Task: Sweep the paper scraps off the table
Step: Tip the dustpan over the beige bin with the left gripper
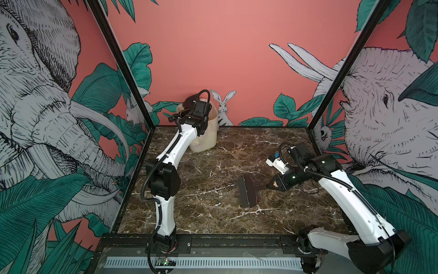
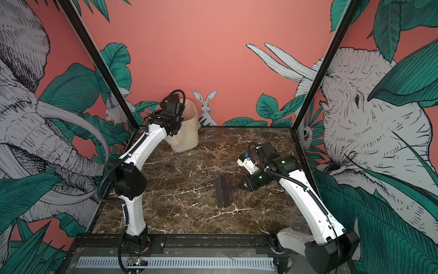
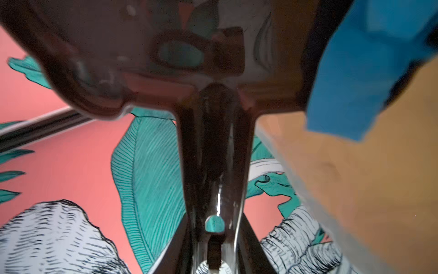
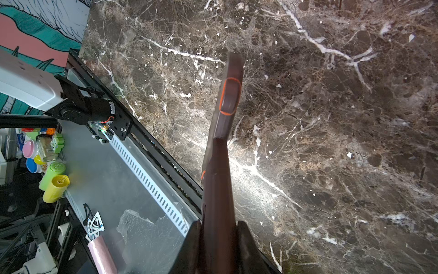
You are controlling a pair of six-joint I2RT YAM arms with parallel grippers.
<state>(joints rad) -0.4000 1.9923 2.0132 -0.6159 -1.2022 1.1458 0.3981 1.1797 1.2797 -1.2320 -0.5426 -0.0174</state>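
1. One bright blue paper scrap [image 3: 369, 71] shows in the left wrist view. It is blurred and sits right beside the edge of the dustpan [image 3: 142, 59], against the cream lining of the bin [image 3: 355, 189]. Whether it rests on anything, I cannot tell.
2. The dark brown dustpan is raised and tipped over the bin's mouth, as both top views show [image 1: 188, 101].
3. The left gripper [image 3: 214, 237] is up there too, its jaws pinching the dustpan's handle.
4. The bin [image 1: 208, 140] stands in the table's far left corner.
5. Out from there spreads the table [image 1: 208, 213], dark brown marble with white veins.
6. Right of centre is the brush [image 1: 247, 191], with its bristles facing left. Whether its head touches the marble, I cannot tell.
7. The right gripper [image 1: 270, 185] comes in from the right, pressed tight around the brush handle. The right wrist view shows a finger on either side of it [image 4: 219, 242].
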